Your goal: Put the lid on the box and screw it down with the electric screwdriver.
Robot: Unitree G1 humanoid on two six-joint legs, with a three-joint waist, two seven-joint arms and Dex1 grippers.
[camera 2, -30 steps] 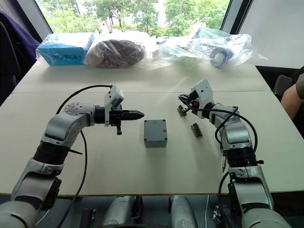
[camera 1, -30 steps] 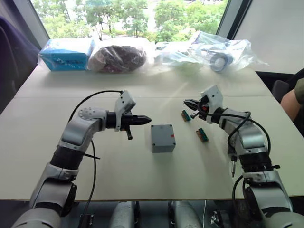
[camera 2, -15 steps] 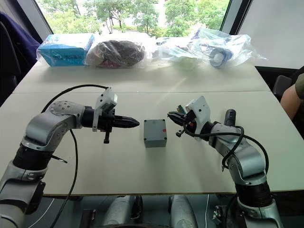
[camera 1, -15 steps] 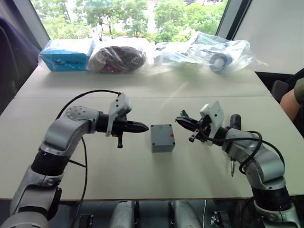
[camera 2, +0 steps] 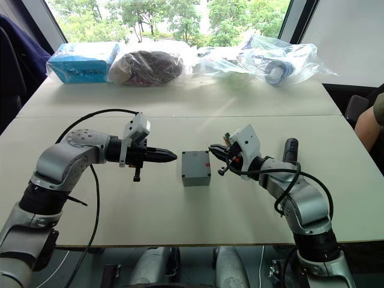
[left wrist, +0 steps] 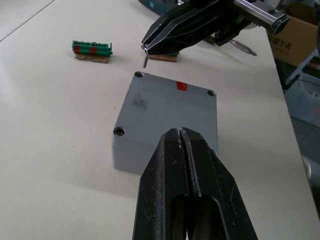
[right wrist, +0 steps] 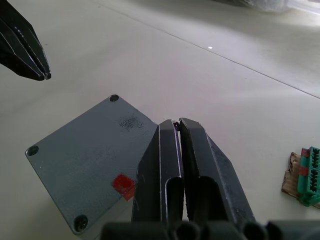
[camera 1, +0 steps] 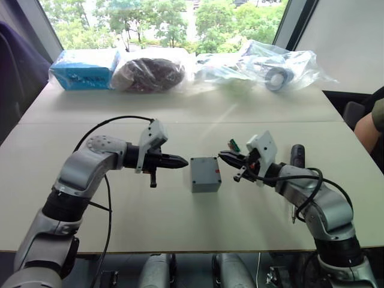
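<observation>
Right gripper [camera 1: 223, 156] edged nearer box [camera 1: 205, 174], pinching a small screw, left gripper [camera 1: 185, 161] pressed together, lid [left wrist: 170, 111] flat on top.

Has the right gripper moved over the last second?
Yes. The right gripper, holding a small screw, has swung from beside the green terminal blocks toward the small grey plastic box, now just off its edge.

Head cameras look forward and down over the counter [camera 1: 180, 222] from above. Each wrist camera, apparently very close, sights along its claw from opposite sides; all four views share the box [left wrist: 165, 122].
</observation>
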